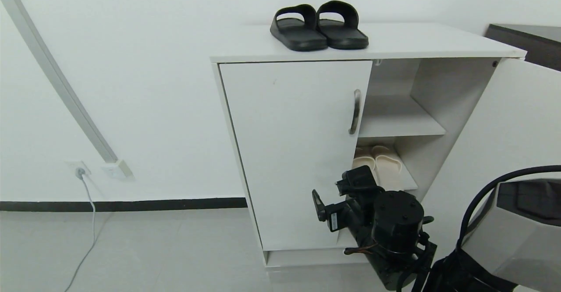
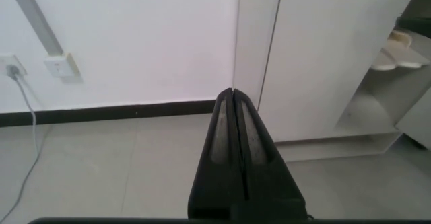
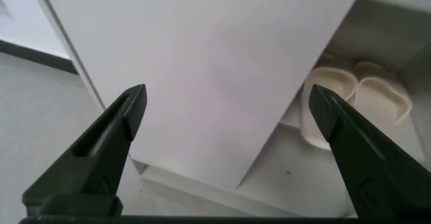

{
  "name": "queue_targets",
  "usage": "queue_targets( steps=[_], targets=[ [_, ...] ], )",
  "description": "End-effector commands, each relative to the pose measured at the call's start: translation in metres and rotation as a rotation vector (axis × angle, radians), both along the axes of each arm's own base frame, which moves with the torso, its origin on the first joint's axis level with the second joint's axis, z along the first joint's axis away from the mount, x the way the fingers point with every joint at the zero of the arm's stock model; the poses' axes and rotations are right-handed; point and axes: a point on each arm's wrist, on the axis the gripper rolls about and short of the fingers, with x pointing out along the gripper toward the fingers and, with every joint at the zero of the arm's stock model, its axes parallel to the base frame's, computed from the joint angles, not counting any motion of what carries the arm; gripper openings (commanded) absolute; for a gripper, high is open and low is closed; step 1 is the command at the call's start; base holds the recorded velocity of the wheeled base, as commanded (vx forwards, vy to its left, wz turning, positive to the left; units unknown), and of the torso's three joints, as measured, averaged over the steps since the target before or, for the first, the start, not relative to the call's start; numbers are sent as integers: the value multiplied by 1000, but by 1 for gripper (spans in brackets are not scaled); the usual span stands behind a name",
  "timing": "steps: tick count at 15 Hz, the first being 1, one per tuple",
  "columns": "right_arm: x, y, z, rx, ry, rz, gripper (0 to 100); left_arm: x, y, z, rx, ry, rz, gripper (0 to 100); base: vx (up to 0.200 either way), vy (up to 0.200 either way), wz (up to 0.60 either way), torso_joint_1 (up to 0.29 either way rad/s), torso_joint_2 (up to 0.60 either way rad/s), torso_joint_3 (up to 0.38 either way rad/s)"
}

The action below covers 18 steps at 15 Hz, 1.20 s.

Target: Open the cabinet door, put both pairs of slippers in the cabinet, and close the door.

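Head view: you see the pair of black rubber slide slippers (image 1: 319, 26) atop the white two-door cabinet (image 1: 416, 37). The pair of cream slippers (image 1: 379, 160) lies on its second shelf down, beside the open right door (image 1: 504, 129). Your right end effector (image 3: 227, 93) is spread before the closed left door (image 1: 293, 151). Your left end effector (image 2: 232, 99) is pressed together, empty.

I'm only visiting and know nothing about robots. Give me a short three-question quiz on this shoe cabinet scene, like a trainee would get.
1. True or false: the black slippers are inside the cabinet.
2. Which one is open? A) left gripper B) right gripper
3. Fill in: the cream slippers lie ____ the bare shelf.

Key: 1 false, they sit on top of it; 2 B; 3 below.
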Motion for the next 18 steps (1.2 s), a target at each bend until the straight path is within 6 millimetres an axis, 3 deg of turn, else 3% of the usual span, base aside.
queue_targets(
  steps=[1, 18],
  targets=[
    [-1, 1, -1, -2, 1, 2, 100, 0, 0, 0, 0, 0, 0, 0, 0, 0, 0, 105, -466, -349],
    [-3, 1, -3, -12, 10, 9, 100, 0, 0, 0, 0, 0, 2, 0, 0, 0, 0, 174, -489, -319]
  ],
)
